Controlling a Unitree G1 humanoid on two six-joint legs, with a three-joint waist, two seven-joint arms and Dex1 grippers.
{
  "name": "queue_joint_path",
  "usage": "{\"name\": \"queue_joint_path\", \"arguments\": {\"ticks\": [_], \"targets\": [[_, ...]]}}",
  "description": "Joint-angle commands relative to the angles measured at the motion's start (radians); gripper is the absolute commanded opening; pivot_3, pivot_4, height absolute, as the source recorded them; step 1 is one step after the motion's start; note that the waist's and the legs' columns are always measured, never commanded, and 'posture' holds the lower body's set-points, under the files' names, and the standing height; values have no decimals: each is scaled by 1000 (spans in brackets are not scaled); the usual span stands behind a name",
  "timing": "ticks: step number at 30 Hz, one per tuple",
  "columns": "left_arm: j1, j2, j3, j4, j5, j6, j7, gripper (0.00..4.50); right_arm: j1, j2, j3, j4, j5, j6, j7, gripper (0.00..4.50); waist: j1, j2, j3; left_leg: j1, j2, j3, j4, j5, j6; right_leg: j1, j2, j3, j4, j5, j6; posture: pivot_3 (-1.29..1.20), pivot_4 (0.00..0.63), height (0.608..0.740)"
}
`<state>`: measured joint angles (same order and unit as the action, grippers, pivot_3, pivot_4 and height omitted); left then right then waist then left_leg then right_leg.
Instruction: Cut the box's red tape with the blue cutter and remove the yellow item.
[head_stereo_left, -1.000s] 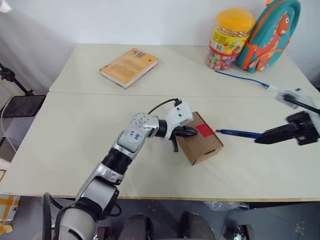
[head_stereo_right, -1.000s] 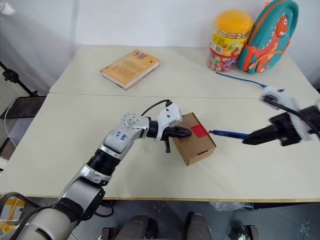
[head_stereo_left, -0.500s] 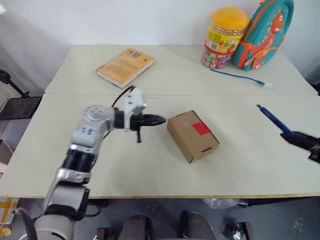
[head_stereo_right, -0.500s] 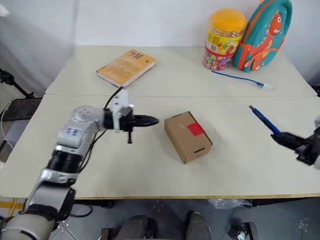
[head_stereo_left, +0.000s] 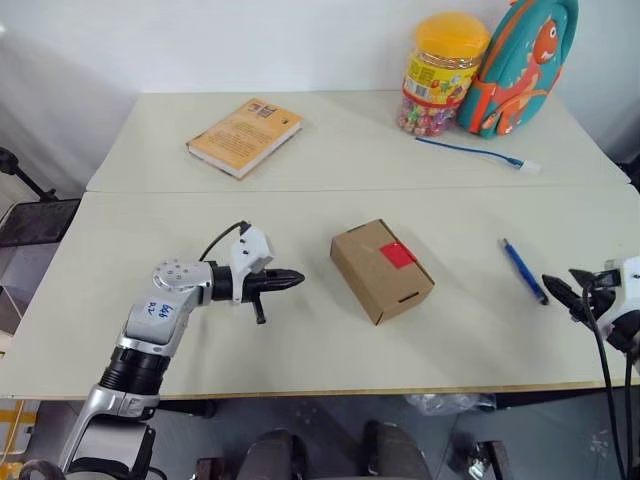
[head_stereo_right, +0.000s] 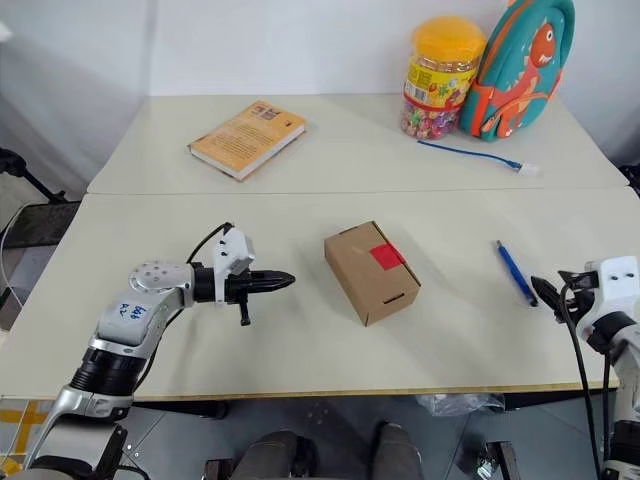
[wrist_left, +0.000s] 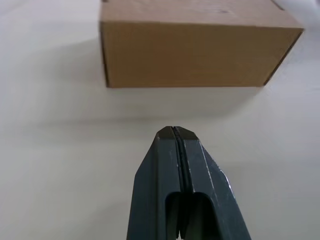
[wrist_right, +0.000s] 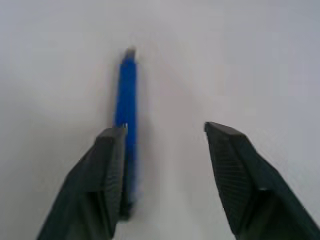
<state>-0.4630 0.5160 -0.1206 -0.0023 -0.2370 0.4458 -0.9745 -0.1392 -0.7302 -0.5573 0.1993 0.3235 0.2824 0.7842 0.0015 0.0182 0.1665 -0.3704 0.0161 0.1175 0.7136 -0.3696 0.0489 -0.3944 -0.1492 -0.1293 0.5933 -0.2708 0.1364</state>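
- Both tools sit nearest me: my left tool (head_stereo_left: 298, 279) is pressed fully closed and holds nothing, pointing across the bench (head_stereo_left: 150, 330) toward the box (head_stereo_left: 382, 270), with open surface between its tip and the carton.
- My right tool (head_stereo_left: 552, 288) has its fingers spread apart and empty, low by the bench's right front edge; the blue cutter (head_stereo_left: 523, 269) lies flat on the bench just ahead of it, and in the right wrist view its near end runs alongside one fingertip (wrist_right: 112, 150), not gripped.
- Farther in, the box sits closed near the middle of the front bench, turned at an angle, with the red tape (head_stereo_left: 398, 256) on its top face and a small slot in its front side.
- No yellow ball is visible to me; the carton is shut.
- Wide bare surface lies left of the box and in front of it to the bench edge.
- A seam joins the front bench to a second one behind.
- At the back left lies an orange book (head_stereo_left: 243, 135); I cannot read its cover.
- At the back right stand a yellow-lidded candy jar (head_stereo_left: 440, 73) with an unreadable label and a teal backpack (head_stereo_left: 520, 62), touching, with a blue cable (head_stereo_left: 470, 153) in front.
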Motion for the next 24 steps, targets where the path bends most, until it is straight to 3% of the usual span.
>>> {"name": "queue_joint_path", "arguments": {"ticks": [1,2,5,10,17,24], "targets": [[11,-29,-24,-62,-10,15,28,0,22,-38,34,-186,106,38,113,2393,-2,0,0,0,0,0,0,0,0,0,0,0,0,0,0,0,150,740],[10,-43,-34,-63,-4,18,42,0,19,-34,77,-224,100,41,118,2393,-2,0,0,0,1,0,0,0,0,0,0,0,0,0,0,0,150,740],[-3,-82,-59,-44,23,6,83,0,-20,-8,209,-263,16,1,72,1786,-3,-1,0,1,1,0,1,0,0,0,0,0,1,0,0,0,150,740],[-45,-160,-87,1,41,14,151,0,-124,78,418,-139,-194,-250,-25,14,-1,-1,0,0,0,1,1,0,0,-1,0,1,1,0,0,0,150,740],[-79,-197,-126,32,79,31,190,0,-195,168,600,-107,-216,-209,37,14,-3,-1,0,0,0,0,0,0,0,-1,0,0,1,0,0,0,150,740],[-37,-135,-134,-59,42,59,106,0,-113,144,655,-351,-134,-2,119,14,-3,-1,0,-1,1,-1,1,0,1,-1,0,-1,1,0,0,0,150,740]]}}
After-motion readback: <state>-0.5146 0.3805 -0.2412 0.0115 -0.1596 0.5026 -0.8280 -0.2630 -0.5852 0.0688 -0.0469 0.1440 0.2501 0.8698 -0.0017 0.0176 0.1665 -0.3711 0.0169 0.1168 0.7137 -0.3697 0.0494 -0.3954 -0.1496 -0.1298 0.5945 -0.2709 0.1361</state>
